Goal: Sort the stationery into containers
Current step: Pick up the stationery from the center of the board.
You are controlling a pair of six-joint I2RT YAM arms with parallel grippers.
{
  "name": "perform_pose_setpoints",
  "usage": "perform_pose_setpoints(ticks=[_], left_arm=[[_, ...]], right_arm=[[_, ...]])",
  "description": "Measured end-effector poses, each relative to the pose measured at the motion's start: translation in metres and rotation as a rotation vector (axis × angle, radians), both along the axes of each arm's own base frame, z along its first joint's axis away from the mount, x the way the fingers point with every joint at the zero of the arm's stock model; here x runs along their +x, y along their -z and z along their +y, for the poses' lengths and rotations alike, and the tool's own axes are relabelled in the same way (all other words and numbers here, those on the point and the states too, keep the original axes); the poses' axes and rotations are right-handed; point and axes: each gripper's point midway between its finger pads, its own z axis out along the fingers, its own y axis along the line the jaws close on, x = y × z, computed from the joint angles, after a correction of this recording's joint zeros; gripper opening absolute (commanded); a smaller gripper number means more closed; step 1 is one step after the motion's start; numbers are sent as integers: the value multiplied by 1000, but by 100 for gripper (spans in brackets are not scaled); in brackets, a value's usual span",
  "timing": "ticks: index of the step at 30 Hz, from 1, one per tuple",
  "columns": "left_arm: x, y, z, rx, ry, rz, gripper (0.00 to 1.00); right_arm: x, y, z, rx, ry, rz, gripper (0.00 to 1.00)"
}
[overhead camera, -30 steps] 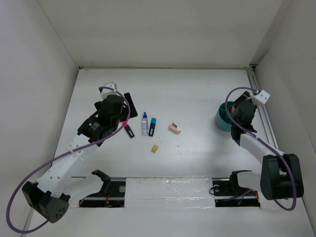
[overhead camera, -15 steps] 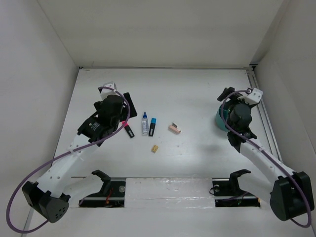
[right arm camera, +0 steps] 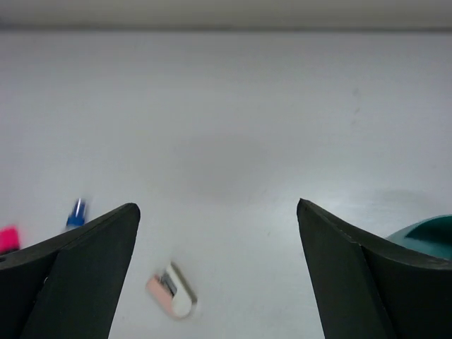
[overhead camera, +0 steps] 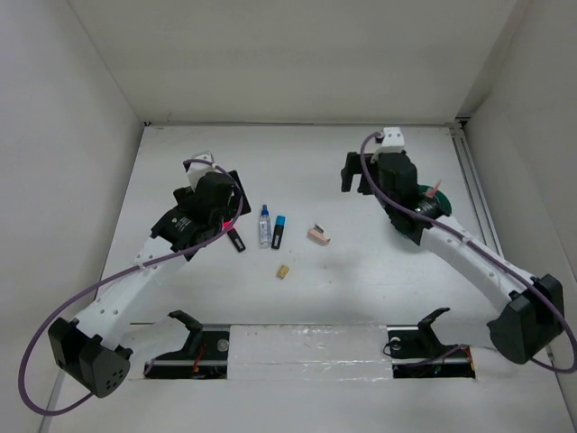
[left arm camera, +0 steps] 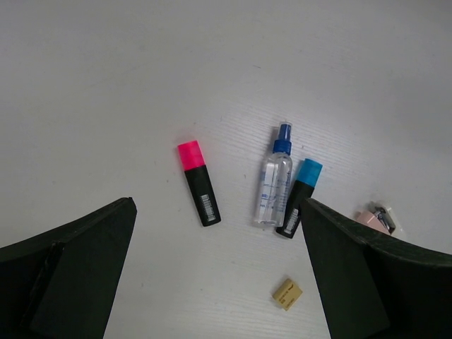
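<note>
Left gripper (left arm camera: 217,212) hung wide open, empty | pink-capped marker (left arm camera: 198,183) lay below between its jaws, long axis across their closing line | right gripper (right arm camera: 217,205) open, empty, farther off

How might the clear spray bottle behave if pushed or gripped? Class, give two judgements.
The spray bottle lies on its side and looks round, so it would probably roll. Its smooth clear body may slip when gripped.

We see a matt white table (left arm camera: 212,70) with faint grain. The bottle (left arm camera: 272,189) looks clear, glossy plastic; at its nine o'clock, the pink-capped marker (left arm camera: 200,194) looks smooth plastic.
</note>
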Motion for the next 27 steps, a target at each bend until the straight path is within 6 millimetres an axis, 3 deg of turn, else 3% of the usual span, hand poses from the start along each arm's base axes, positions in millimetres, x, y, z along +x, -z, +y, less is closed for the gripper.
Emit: perform_pose_setpoints(ticks=[4, 7, 12, 16, 21, 27], left_arm=[[-1, 1, 2, 4, -8, 3, 100], [-1, 1, 2, 5, -11, 6, 100], [-1, 2, 2, 6, -11, 9, 100], [-1, 2, 2, 5, -8, 9, 100], [-2, 2, 1, 3, -5, 11, 100], [-2, 2, 0, 1, -1, 12, 100]], right_arm=[[-19, 64, 47, -74, -188, 212, 97], [-37, 104, 70, -109, -293, 336, 97], [-59, 151, 94, -166, -404, 472, 97], [-69, 186, 101, -212, -451, 560, 97], [-76, 211, 100, -254, -481, 630, 97], [-77, 218, 100, -274, -501, 643, 96]])
